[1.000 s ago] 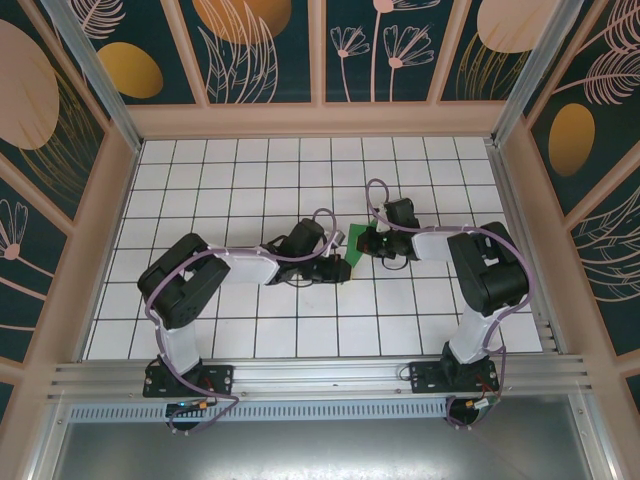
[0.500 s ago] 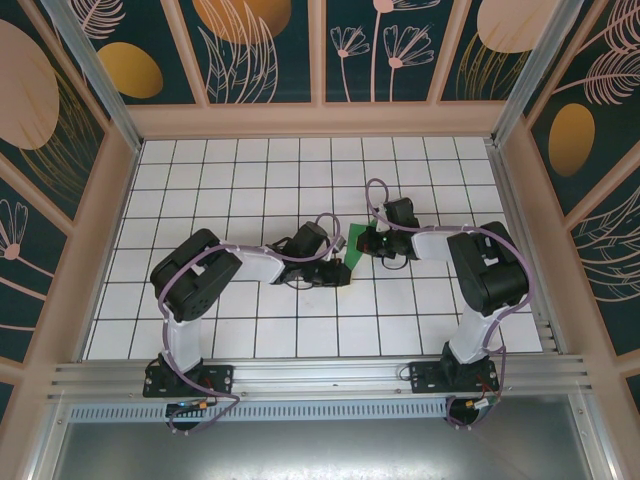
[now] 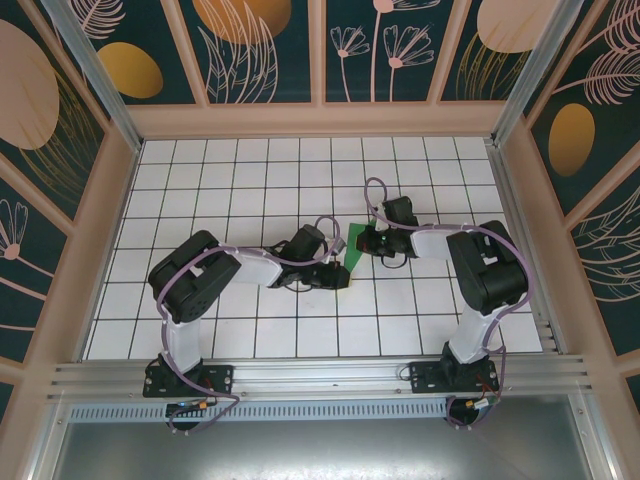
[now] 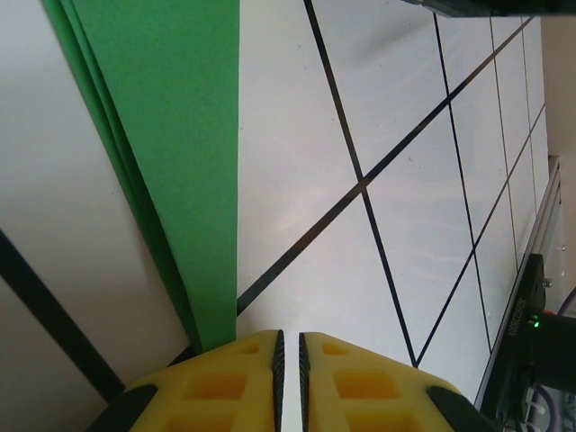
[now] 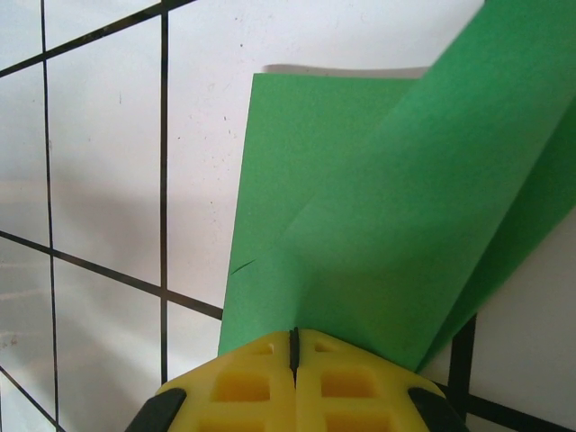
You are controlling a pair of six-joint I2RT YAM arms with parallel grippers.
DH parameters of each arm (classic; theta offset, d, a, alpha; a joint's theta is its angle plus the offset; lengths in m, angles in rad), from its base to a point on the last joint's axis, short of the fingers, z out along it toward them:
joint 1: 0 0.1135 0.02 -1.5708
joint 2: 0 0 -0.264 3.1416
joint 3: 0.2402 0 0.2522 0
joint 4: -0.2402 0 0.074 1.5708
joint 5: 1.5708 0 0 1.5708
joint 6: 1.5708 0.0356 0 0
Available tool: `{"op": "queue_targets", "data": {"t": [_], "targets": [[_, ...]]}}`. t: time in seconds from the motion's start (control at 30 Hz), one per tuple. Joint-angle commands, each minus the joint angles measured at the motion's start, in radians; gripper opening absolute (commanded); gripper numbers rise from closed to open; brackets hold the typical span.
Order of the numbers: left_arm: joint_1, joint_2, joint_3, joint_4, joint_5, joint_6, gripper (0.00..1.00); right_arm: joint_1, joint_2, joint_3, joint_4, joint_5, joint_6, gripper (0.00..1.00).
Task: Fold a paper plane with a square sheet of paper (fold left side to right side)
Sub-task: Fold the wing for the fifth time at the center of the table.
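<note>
White gridded table [image 3: 200, 180] sits inside floral-patterned walls [image 3: 260, 50].

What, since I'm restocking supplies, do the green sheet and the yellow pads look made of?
The green sheet: thin matte paper, judging by its sharp crease and stacked edges. The yellow pads: moulded, matte, probably rubber or soft plastic, given the square recesses.
</note>
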Motion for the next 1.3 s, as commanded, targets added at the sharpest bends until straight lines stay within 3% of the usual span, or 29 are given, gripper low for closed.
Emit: {"op": "queue_targets", "data": {"t": [0.0,0.3,0.8,1.27], "targets": [[-0.025,-0.024,-0.053,-0.136,0.032,0.019,0.17,0.002,0.048,0.009,-0.072,0.084,-0.018,0.0],[0.061,-0.151,-0.002,-0.128,0.038,0.024,0.16,0.022,0.053,0.015,-0.075,0.071,-0.015,0.0],[0.086,0.073,0.242,-0.209,-0.055,0.101,0.14,0.047,0.059,0.02,-0.068,0.058,-0.001,0.0],[0.025,0.156,0.287,-0.325,-0.205,0.146,0.14,0.051,0.064,0.032,-0.073,0.052,0.011,0.0]]}}
